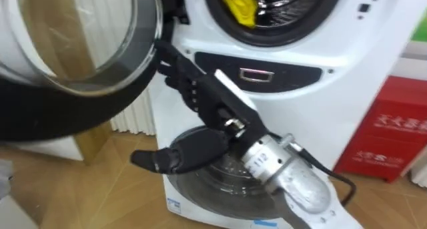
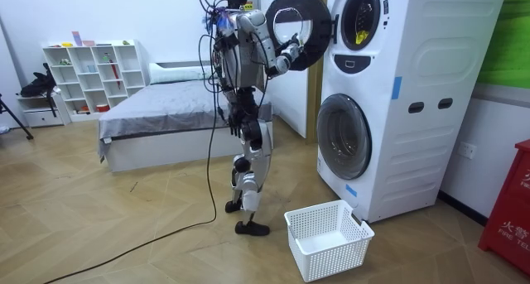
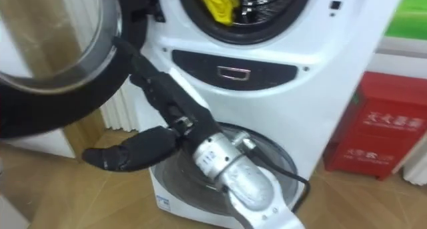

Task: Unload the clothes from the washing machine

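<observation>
Right hand (image 1: 203, 99) is raised on an outstretched arm, dark fingers straight and thumb spread, holding nothing. Its fingertips lie at the dark rim of the round glass door (image 1: 80, 49), which is swung open. The crumpled yellow garment (image 1: 240, 5) sits inside the drum of the upper white washing machine (image 1: 267, 62), apart from the hand. A white plastic slatted basket (image 2: 327, 238) stands on the floor before the lower machine. A red cabinet (image 1: 393, 129) with white characters stands just beside.
</observation>
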